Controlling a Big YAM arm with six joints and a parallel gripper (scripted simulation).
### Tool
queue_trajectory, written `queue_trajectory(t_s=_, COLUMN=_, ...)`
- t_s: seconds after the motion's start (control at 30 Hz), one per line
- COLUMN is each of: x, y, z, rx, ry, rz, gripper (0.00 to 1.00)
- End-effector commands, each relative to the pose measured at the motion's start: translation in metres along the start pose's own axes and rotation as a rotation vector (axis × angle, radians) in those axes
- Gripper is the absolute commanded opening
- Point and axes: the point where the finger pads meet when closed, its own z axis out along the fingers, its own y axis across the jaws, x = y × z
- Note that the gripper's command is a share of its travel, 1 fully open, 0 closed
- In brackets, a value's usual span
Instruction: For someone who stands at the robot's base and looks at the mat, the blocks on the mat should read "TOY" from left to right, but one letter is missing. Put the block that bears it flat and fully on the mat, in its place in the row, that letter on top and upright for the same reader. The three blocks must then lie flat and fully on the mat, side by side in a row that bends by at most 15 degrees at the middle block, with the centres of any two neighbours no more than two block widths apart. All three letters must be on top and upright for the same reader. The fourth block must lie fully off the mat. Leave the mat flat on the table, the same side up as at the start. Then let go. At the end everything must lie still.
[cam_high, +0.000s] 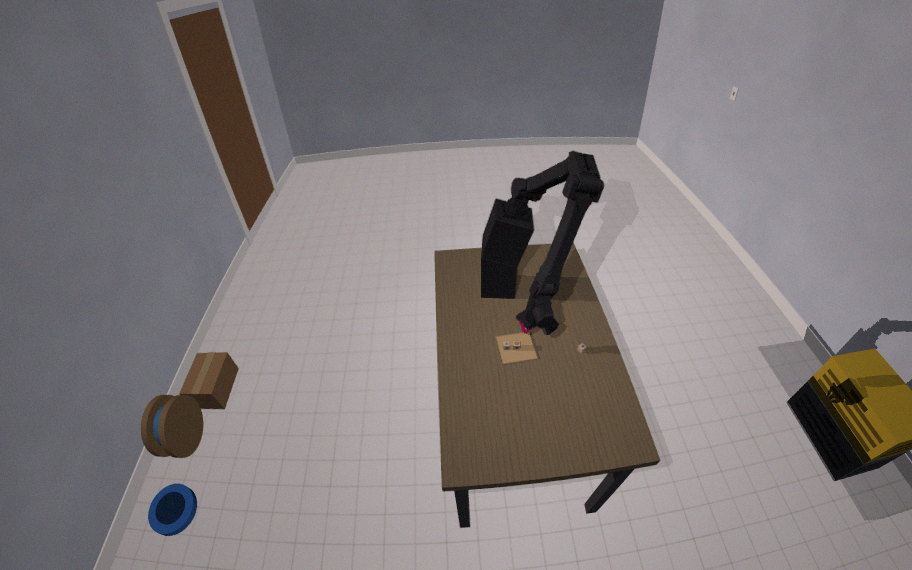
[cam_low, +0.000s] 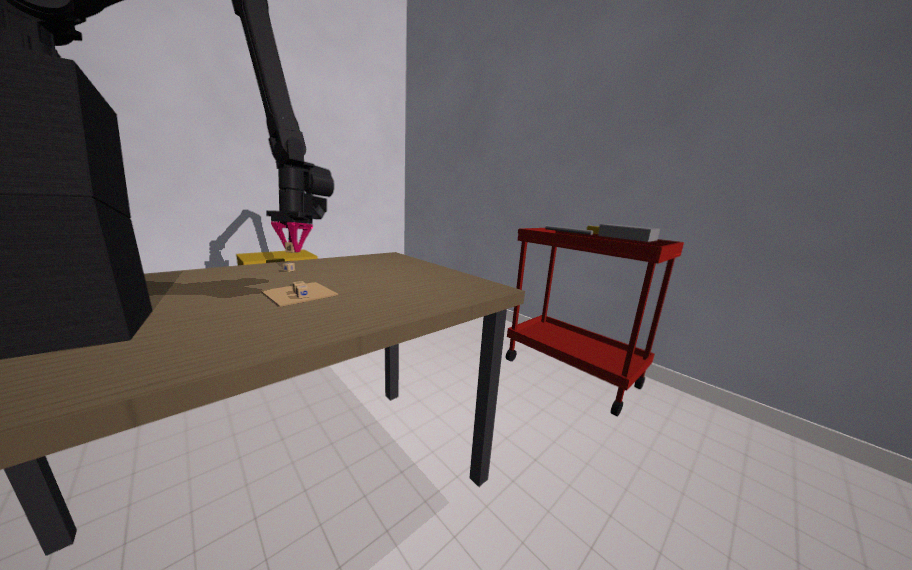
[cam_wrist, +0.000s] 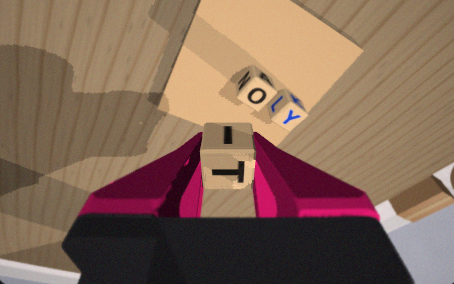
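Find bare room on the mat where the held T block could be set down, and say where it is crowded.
Bare mat, room for the T block, borders the O block on its side away from the Y block; another strip runs beyond both. Crowded: O and Y sit tight together, with Y near the mat's edge.

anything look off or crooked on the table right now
Nothing looks spilled or damaged. The O block and Y block sit flat, side by side on the mat. The gripper holds the T block in the air. A fourth block lies alone off the mat.
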Motion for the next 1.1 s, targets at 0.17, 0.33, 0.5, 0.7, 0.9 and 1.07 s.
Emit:
queue_trajectory(t_s=0.17, x=-0.010, y=-0.002, z=-0.010, rx=0.030, ry=-0.075, rz=-0.495, gripper=0.21)
queue_trajectory(t_s=0.33, x=-0.010, y=-0.002, z=-0.010, rx=0.038, ry=-0.106, rz=-0.693, gripper=0.21)
queue_trajectory(t_s=0.5, x=-0.010, y=-0.002, z=-0.010, rx=0.052, ry=-0.156, rz=-0.924, gripper=0.21)
queue_trajectory(t_s=0.7, x=-0.009, y=0.003, z=0.005, rx=0.038, ry=-0.146, rz=-0.934, gripper=0.21)
queue_trajectory(t_s=0.9, x=-0.012, y=0.008, z=0.017, rx=0.036, ry=-0.142, rz=-0.949, gripper=0.21)
queue_trajectory(t_s=1.07, x=-0.014, y=0.009, z=0.039, rx=0.034, ry=-0.140, rz=-0.927, gripper=0.21)
